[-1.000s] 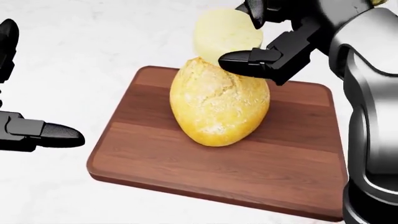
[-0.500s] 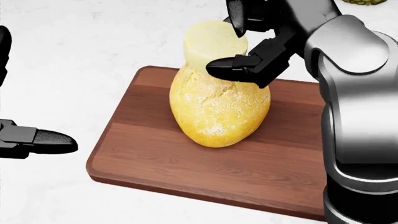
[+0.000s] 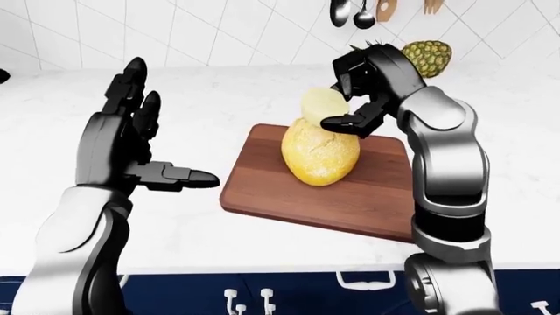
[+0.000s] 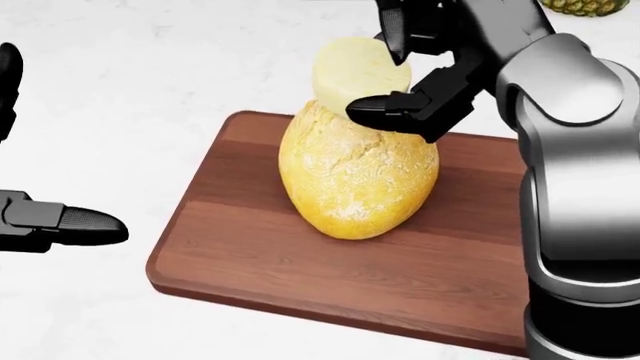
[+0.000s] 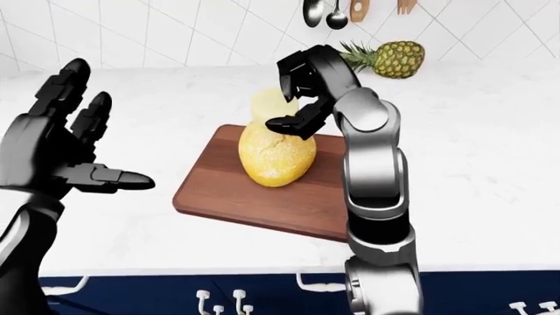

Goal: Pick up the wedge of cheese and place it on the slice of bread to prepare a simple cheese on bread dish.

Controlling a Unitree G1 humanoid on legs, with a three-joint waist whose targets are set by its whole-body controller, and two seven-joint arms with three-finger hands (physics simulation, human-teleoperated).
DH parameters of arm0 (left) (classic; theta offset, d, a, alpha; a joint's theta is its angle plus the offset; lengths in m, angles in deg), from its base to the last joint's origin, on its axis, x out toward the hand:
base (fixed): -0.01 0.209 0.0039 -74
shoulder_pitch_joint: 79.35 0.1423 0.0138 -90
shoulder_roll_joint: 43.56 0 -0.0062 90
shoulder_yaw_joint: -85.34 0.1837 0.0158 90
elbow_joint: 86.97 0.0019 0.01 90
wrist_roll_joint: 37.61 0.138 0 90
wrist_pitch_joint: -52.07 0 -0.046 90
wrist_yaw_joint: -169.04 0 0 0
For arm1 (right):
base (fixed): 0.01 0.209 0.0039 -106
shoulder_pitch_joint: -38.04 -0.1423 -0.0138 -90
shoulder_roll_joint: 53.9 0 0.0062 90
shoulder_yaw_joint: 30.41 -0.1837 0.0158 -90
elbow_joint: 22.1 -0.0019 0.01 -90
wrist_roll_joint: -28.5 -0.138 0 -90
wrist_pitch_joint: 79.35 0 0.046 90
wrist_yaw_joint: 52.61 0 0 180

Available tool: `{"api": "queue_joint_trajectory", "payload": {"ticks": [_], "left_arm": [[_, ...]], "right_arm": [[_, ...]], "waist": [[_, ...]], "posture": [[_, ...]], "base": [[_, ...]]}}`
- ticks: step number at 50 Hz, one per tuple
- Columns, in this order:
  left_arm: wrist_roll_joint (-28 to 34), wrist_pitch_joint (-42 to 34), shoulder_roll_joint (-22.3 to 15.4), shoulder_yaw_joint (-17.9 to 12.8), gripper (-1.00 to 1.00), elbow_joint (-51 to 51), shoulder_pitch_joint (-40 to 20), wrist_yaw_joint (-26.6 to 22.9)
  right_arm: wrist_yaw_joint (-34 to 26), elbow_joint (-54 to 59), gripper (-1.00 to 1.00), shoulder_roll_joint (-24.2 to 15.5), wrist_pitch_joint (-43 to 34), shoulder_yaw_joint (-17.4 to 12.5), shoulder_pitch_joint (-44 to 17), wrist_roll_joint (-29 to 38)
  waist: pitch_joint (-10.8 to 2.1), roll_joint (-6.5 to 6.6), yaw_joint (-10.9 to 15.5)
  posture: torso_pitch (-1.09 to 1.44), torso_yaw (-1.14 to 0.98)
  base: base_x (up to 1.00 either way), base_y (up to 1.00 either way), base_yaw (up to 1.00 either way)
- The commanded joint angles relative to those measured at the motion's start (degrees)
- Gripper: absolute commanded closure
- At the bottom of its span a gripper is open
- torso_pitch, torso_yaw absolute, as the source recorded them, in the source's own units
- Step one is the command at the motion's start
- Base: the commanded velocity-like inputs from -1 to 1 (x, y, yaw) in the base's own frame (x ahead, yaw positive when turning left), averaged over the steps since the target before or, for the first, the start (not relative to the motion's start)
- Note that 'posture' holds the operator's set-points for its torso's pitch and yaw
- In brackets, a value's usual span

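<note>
White marble-look bench (image 3: 262, 243) in front of me, white tiled wall (image 3: 218, 33) behind set on a diagonal, a few utensils (image 5: 328, 13) hanging up top. Navy cabinets (image 5: 262, 292) with white handles below. Even, soft lighting.

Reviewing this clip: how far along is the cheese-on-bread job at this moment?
Pickup looks done: the right hand is shut on the pale yellow cheese piece, held at the top end of the golden crusty bread loaf on the brown wooden cutting board. Left: release and withdraw. The left hand is open and idle.
</note>
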Motion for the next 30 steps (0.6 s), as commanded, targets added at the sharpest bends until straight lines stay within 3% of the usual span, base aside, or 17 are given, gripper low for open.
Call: {"api": "queue_joint_trajectory", "payload": {"ticks": [1, 4, 5, 6, 23, 26, 30], "left_arm": [[0.08, 1.69, -0.58, -0.62, -1.00, -1.61, -1.15, 0.12], [0.06, 1.56, -0.57, -0.66, -1.00, -1.72, -1.20, 0.12], [0.08, 1.57, -0.58, -0.62, -1.00, -1.72, -1.18, 0.11], [0.11, 1.62, -0.58, -0.61, -1.00, -1.65, -1.20, 0.11], [-0.26, 0.43, -1.03, -1.18, -1.00, -2.54, -1.60, 0.22], [-0.39, -0.14, -1.22, -1.21, -1.00, -2.84, -1.94, 0.31], [-0.50, -0.21, -1.37, -1.36, -1.00, -2.81, -2.05, 0.36]], "right_arm": [[0.34, -1.24, 1.00, -0.48, 0.83, -0.46, -1.67, 0.42], [0.05, -1.65, 0.86, -0.61, 0.33, -0.48, -1.94, 0.44], [0.07, -1.57, 0.45, -0.62, 0.40, -0.50, -1.94, 0.43], [0.08, -1.52, 0.20, -0.65, 0.43, -0.52, -1.92, 0.44], [-0.91, -3.08, 0.10, -1.28, -0.51, -0.71, -1.28, 0.63], [-1.37, -3.80, -0.07, -1.51, -1.01, -0.73, -1.13, 0.74], [-1.63, -4.01, -0.15, -1.63, -0.91, -0.86, -0.77, 0.82]], "waist": [[-1.25, 0.17, -0.02], [-1.25, 0.15, 0.02], [-1.25, 0.14, 0.06], [-1.24, 0.13, 0.08], [-1.23, 0.25, 0.03], [-1.26, 0.25, 0.03], [-1.25, 0.26, -0.02]], "posture": [[0.00, 0.00], [0.00, 0.00], [0.00, 0.00], [0.00, 0.00], [0.00, 0.00], [0.00, 0.00], [0.00, 0.00]], "base": [[0.00, 0.00, 0.00], [0.00, 0.00, 0.00], [0.00, 0.00, 0.00], [0.00, 0.00, 0.00], [0.00, 0.00, 0.00], [0.00, 0.00, 0.00], [0.00, 0.00, 0.00]]}}
